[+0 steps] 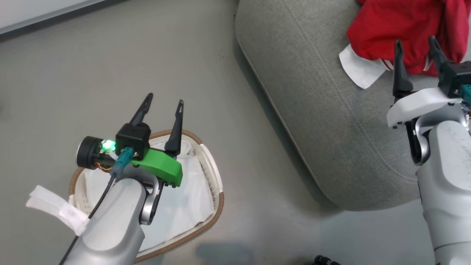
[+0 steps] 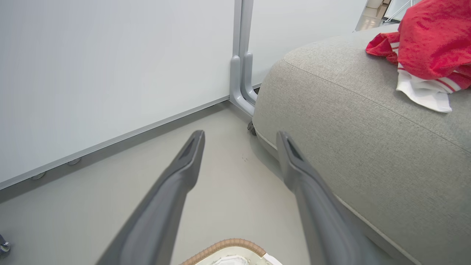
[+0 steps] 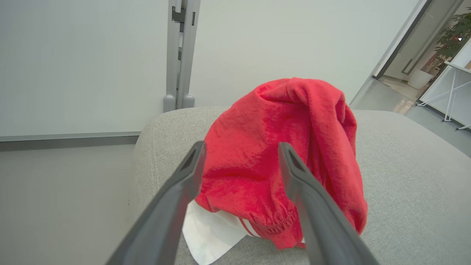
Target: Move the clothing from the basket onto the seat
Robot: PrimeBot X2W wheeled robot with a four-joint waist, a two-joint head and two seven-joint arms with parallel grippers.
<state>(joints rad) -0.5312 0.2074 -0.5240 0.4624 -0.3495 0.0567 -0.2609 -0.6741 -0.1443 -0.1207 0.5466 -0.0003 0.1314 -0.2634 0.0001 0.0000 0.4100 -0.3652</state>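
In the head view the grey floor [image 1: 110, 73] lay open from nine to twelve o'clock, running up to a pale wall panel [image 1: 36, 11] at eleven. The seat [image 1: 331, 110] took the one-to-four-o'clock side, its rounded edge and seam curving down toward five. A strip of bare floor lay between it and the basket [image 1: 219, 206] at seven. The basket's brown woven rim ringed a white cloth liner [image 1: 184, 209].

The left pincer [image 1: 165, 99] hung above the basket's far rim, fingers spread, pinching nothing.

The clothing lay heaped on the seat at one o'clock. A plain bright red garment [image 1: 397, 22] (plush-looking in the right wrist view, with a gathered hem) sat on top of a white one [image 1: 362, 71] with thin red stripes, whose white corner stuck out toward eight. No lettering could be read.

The right pincer [image 1: 414, 40] stood at the heap's near side, fingers spread and gripping nothing; whether the tips touched the cloth I could not tell. Bare cushion lay from six to nine of the heap.
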